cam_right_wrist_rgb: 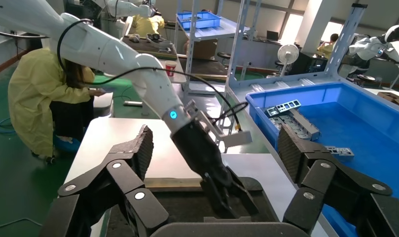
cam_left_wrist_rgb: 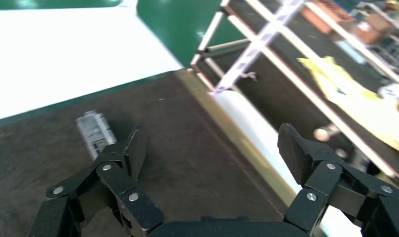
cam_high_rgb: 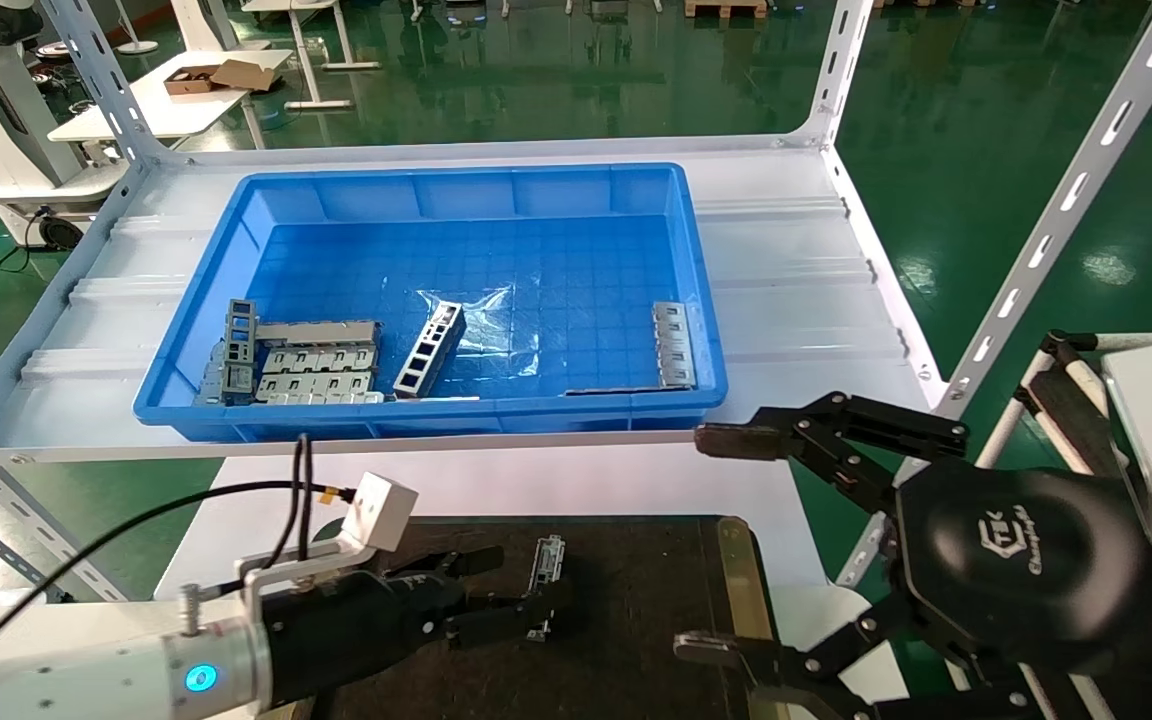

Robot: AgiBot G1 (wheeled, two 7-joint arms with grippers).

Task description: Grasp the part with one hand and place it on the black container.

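Note:
The part, a slim silver channel, lies flat on the black container, a felt tray at the near table edge. My left gripper hovers well above the tray, open. In the left wrist view the part appears outside the jaws, beyond one finger, and nothing is between the fingers over the felt. My right gripper hangs open over the tray's brass-coloured right edge, holding nothing. Its wrist view shows the left gripper above the tray.
A large blue bin stands on the white shelf behind the tray. It holds a grey ladder-like frame, flat silver plates at its left and another plate at its right. White rack posts rise at the right.

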